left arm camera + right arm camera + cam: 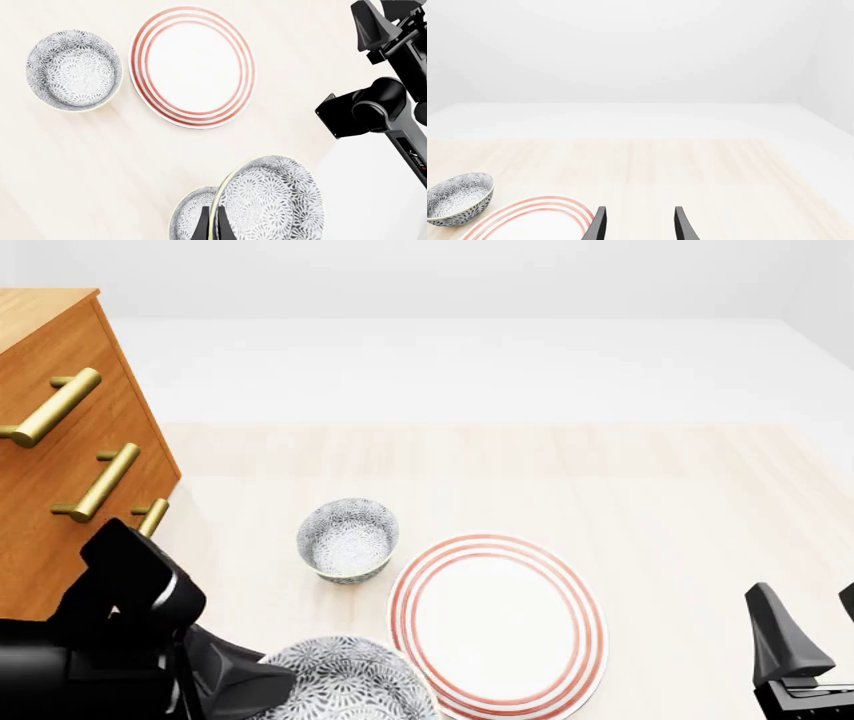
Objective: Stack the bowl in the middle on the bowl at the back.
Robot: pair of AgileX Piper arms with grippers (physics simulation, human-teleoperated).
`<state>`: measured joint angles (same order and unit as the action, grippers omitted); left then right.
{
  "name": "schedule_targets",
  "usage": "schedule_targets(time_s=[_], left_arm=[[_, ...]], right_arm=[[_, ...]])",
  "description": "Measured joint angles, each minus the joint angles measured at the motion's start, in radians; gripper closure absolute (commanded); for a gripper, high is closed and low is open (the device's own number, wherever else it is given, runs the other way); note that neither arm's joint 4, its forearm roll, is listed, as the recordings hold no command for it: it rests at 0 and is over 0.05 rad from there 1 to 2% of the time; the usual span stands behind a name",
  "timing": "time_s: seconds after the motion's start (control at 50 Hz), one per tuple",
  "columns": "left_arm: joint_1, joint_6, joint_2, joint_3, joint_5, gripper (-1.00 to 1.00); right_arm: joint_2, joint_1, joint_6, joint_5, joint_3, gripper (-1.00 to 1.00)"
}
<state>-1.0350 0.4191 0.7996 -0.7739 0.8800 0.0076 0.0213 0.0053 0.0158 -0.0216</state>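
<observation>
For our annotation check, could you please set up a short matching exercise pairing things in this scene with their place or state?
Things:
1. bowl at the back
2. bowl in the middle
3. plate
4. right gripper

Descriptions:
A. open, holding nothing
B. flat on the table, red-ringed
C. standing alone on the table beside the plate
D. rim pinched by the left gripper

Pairs: 1-C, 2-D, 3-B, 4-A

Bright, even, diffuse light, no visible source. Shadows faint: soft smudge under the back bowl at 6 o'clock, another by the plate. No glare, blur or edge distortion; renders sharp throughout.
</observation>
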Motion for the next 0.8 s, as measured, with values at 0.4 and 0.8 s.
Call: schedule_targets(time_s=[0.4,0.8], left_arm=[[-0.06,0.057,0.003,0.129,-0.066,1.0],[-0.036,0.088,-0.054,0.271,-0.097,1.0]], right_arm=[[0.001,0.0,0.0,0.0,-0.001,-1.0],[0.001,0.0,0.003,-0.002,0.001,-1.0]])
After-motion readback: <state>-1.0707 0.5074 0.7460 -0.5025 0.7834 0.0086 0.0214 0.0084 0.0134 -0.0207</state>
